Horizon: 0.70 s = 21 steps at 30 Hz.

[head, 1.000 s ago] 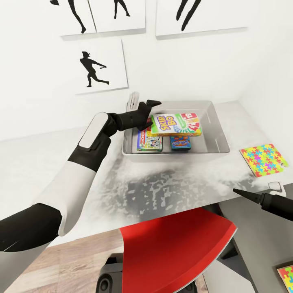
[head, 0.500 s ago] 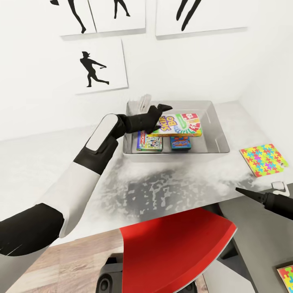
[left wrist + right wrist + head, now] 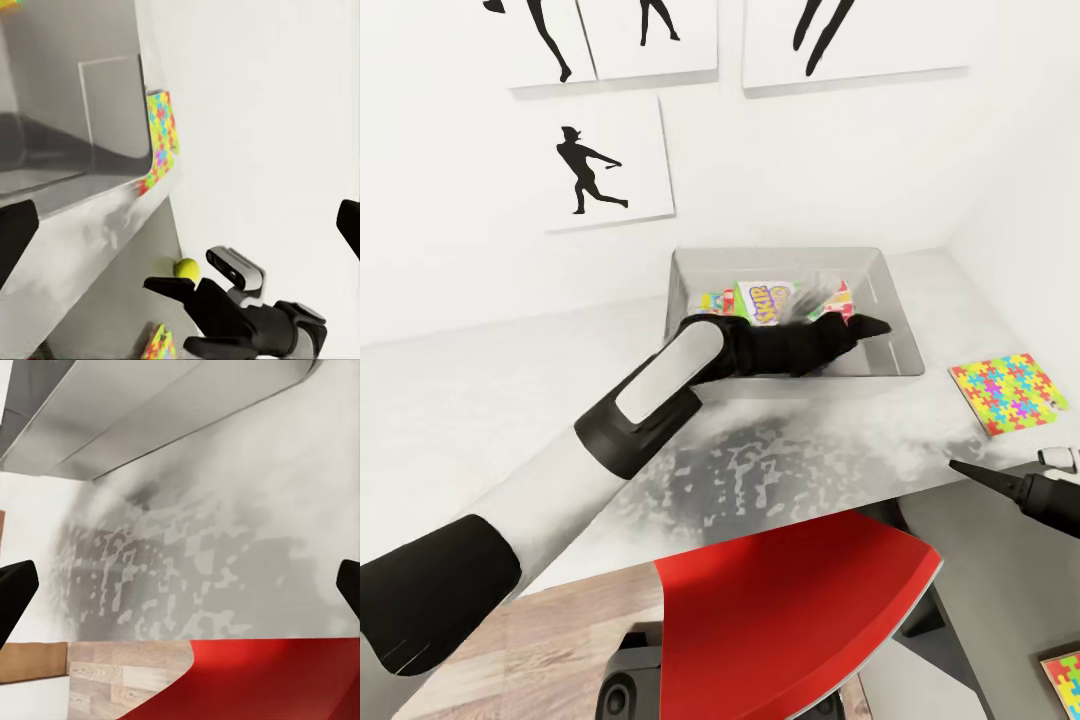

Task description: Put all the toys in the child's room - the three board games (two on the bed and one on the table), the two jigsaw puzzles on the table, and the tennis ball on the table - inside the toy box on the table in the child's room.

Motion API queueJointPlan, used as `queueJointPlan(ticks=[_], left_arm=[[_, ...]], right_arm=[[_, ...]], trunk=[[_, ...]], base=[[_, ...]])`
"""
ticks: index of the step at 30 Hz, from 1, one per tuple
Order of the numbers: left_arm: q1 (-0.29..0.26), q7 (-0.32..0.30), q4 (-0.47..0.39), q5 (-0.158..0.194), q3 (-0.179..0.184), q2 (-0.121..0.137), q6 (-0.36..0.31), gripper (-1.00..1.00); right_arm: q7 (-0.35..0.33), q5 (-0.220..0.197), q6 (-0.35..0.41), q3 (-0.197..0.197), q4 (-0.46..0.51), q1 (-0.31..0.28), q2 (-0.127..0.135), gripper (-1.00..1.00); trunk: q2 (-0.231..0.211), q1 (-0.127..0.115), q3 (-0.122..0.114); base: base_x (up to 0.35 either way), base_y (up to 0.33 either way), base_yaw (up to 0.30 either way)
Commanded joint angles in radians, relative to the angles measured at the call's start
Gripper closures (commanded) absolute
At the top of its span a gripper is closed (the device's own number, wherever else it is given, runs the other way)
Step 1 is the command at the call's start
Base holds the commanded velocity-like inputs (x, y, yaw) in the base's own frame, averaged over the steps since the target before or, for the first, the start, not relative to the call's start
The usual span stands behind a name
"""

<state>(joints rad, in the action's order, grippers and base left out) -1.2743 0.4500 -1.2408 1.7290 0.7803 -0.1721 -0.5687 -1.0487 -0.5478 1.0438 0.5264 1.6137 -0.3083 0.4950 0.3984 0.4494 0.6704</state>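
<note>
Left gripper over the bin on the table, fingertips spread wide apart in its wrist view, holding nothing. SKIP-BO box inside the bin; one puzzle on the table beside it; ball near the right gripper. Right gripper's fingers spread apart, empty.

Left arm stretched forward across the toy box, forearm over its near rim, left gripper above the box near the right wall, jaws spread wide apart and empty in the left wrist view. Right gripper hanging off to the right of the toy box, well apart from it, fingers parted and holding nothing
</note>
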Motion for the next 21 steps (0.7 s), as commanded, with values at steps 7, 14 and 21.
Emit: queueJointPlan(ticks=[7,14,21], left_arm=[[0.101,0.076,-0.119,0.014,0.047,0.001,0.012,-1.00],[0.246,0.123,-0.213,-0.013,0.064,0.006,0.018,-1.00],[0.313,0.129,-0.252,-0.094,0.063,0.006,0.019,-1.00]], right_arm=[[-0.013,0.003,0.003,0.005,0.000,0.000,0.001,-1.00],[-0.017,0.003,0.003,0.008,0.000,0.000,0.002,-1.00],[-0.017,0.003,0.003,0.003,0.000,0.000,0.000,-1.00]], trunk=[[0.002,0.001,0.001],[0.002,0.001,0.001],[0.002,0.001,-0.001]], base=[[0.000,0.000,0.000],[0.000,0.000,-0.001],[0.000,0.000,-0.115]])
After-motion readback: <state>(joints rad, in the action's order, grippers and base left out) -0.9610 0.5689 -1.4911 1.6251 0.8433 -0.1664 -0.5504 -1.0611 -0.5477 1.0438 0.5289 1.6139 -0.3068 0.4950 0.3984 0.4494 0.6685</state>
